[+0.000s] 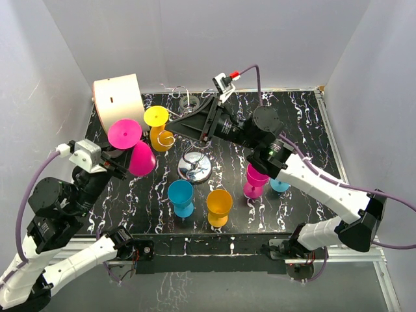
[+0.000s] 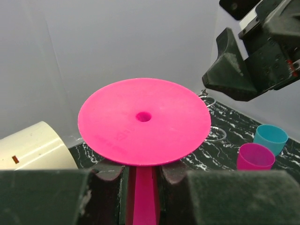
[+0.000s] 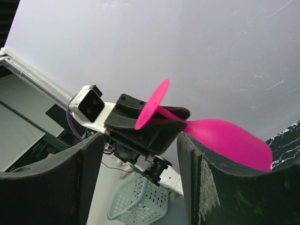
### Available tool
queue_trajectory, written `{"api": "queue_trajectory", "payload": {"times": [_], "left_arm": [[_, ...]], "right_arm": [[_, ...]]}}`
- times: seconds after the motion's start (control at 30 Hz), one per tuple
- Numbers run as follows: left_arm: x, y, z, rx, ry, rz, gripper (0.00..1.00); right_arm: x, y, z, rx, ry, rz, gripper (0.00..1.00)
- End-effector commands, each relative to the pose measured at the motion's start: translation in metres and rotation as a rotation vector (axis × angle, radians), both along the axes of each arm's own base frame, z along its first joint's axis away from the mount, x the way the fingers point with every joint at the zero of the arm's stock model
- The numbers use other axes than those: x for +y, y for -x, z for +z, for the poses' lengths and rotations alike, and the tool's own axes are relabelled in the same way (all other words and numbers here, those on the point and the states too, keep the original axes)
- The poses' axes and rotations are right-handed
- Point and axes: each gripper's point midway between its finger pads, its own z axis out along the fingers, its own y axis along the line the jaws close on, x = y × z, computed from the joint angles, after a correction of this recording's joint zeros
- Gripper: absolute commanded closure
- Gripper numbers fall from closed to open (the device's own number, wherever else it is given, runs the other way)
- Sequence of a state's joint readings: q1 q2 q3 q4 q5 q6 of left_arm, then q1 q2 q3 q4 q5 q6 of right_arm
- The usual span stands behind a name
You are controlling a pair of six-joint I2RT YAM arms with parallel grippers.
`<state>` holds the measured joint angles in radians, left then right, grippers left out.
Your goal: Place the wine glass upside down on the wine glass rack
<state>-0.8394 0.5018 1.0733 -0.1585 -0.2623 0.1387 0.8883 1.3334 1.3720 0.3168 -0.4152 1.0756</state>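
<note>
A magenta wine glass [image 1: 133, 146] is held in the air at the table's left, its round foot [image 2: 143, 121] facing up and its bowl [image 3: 229, 140] pointing down towards the table. My left gripper [image 1: 129, 151] is shut on its stem [image 2: 143, 192]. The wine glass rack [image 1: 194, 167] stands mid-table on a shiny chrome base, with wire scroll arms. A yellow glass [image 1: 157, 127] hangs upside down on its left arm. My right gripper [image 1: 185, 125] hovers open and empty above the rack, its fingers [image 3: 220, 187] wide apart and facing the magenta glass.
A blue glass [image 1: 181, 195], an orange glass [image 1: 219, 206], a second magenta glass [image 1: 255, 180] and a teal glass [image 1: 279, 185] stand upright near the front. A cream cylinder [image 1: 118, 97] lies at the back left. White walls enclose the table.
</note>
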Motion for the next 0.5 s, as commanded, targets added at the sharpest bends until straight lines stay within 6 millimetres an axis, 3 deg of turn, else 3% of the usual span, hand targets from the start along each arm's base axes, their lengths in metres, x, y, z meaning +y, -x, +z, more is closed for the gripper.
{"api": "queue_trajectory", "payload": {"times": [0.0, 0.27, 0.47], "left_arm": [[0.008, -0.006, -0.017, 0.033, -0.085, 0.055, 1.00], [-0.008, -0.014, -0.045, 0.047, -0.143, 0.028, 1.00], [-0.016, -0.017, -0.051, 0.027, -0.144, 0.013, 1.00]], "right_arm": [[0.002, 0.015, 0.030, -0.060, -0.058, 0.016, 0.39], [0.024, 0.006, 0.003, 0.032, 0.050, 0.029, 0.42], [0.033, -0.012, -0.022, 0.102, 0.165, -0.036, 0.45]]}}
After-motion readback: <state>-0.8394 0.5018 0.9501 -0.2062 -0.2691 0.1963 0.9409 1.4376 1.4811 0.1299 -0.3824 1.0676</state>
